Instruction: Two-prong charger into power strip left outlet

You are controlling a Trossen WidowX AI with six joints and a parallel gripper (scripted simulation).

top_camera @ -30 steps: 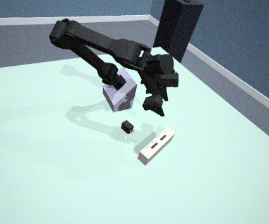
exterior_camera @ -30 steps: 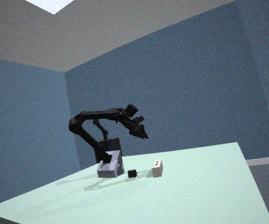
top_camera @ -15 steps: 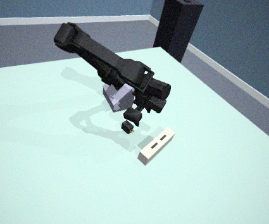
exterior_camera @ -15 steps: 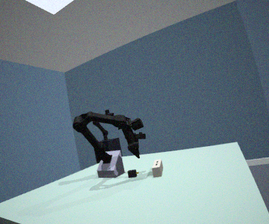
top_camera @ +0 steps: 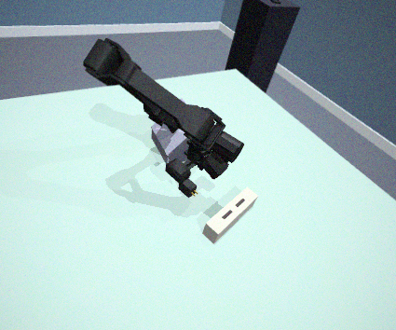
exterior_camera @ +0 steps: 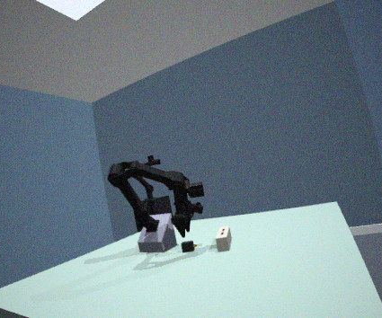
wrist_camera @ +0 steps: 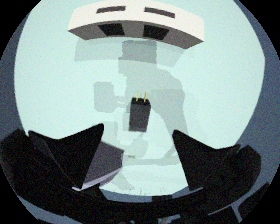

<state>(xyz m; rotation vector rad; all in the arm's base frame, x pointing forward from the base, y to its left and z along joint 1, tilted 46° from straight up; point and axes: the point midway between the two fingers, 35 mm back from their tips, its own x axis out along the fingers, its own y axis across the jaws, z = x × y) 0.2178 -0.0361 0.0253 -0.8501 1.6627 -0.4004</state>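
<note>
The black charger point(top_camera: 188, 187) point(exterior_camera: 187, 246) point(wrist_camera: 139, 117) lies on the table, its two gold prongs pointing toward the power strip. The white power strip point(top_camera: 234, 209) point(exterior_camera: 224, 242) point(wrist_camera: 136, 19) stands apart from it, with two dark slots on its top. In the wrist view, two dark openings also show on its side facing the charger. My gripper point(exterior_camera: 183, 234) point(wrist_camera: 139, 131) is open and empty, pointing down above the charger. In the wrist view the charger appears between and slightly beyond the fingertips, untouched.
A lavender block point(top_camera: 160, 140) point(exterior_camera: 158, 242) point(wrist_camera: 108, 161) stands at the arm's foot, behind the charger. A tall dark column point(top_camera: 266, 37) stands beyond the far table edge. Arm shadows fall across the pale table point(top_camera: 94, 261) point(exterior_camera: 270, 278).
</note>
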